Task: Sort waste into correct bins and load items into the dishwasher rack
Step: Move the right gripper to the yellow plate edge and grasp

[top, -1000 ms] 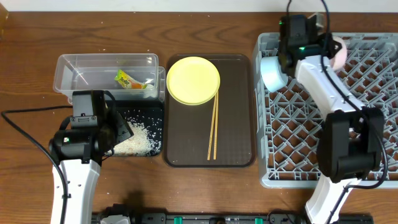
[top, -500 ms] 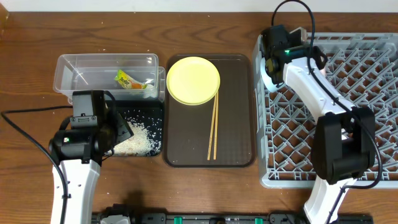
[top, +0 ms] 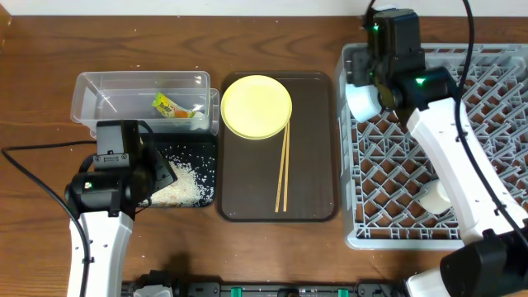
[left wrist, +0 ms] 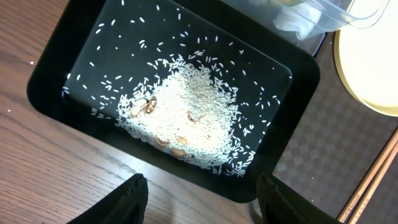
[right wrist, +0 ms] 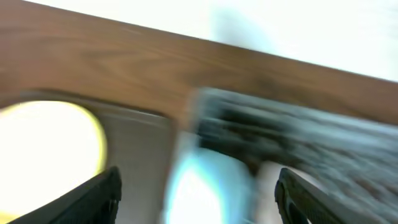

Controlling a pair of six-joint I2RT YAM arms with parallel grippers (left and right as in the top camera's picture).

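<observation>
Right claw (right wrist: 199, 196), newly opened, is hovering wide above the light-blue bowl (top: 361, 100) resting at the rack's (top: 381, 191) far-left edge; left claw (left wrist: 203, 198) is hanging open over rice (left wrist: 186, 118) in the black tray (left wrist: 38, 93)

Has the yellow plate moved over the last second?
No. The yellow plate lies in the same far-left corner of the brown tray as before.

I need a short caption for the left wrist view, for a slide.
Left gripper, open and empty, above the black tray of loose white rice; yellow plate at right.
</observation>
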